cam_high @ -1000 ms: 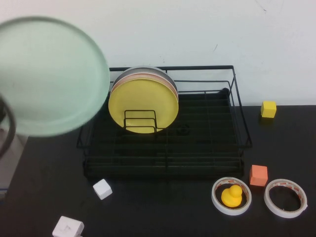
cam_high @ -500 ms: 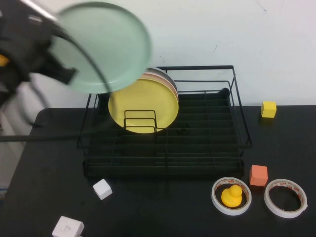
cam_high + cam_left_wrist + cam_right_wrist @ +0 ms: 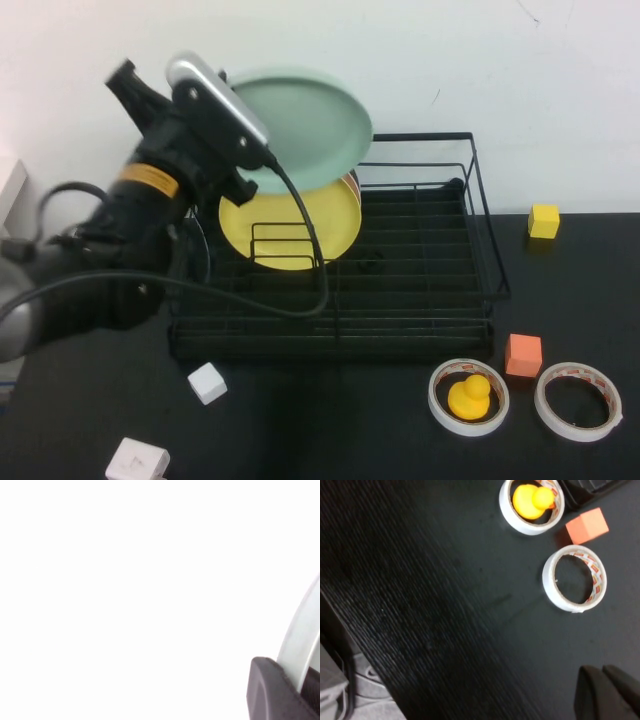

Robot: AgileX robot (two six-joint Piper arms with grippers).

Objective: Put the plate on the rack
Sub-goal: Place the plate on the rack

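Overhead, the left gripper (image 3: pixel 250 150) pinches the plate (image 3: pixel 305 125) by its edge, holding it tilted above the rack (image 3: pixel 330 300), over a yellow plate (image 3: pixel 290 225) standing below; the right gripper (image 3: pixel 607 690) hovers over the table (image 3: pixel 420 605), fingers pressed together

My high view is evenly lit from above, with soft, short shadows under the rack (image 3: pixel 330 300) and the small blocks. The white wall (image 3: pixel 520 70) reads bright but not blown out. My left wrist view is almost wholly washed out to white; only the plate (image 3: pixel 300 645) edge and a dark finger (image 3: pixel 270 690) show, both soft. My right wrist view is dimmer, with a faint sheen on the dark table (image 3: pixel 420 605).
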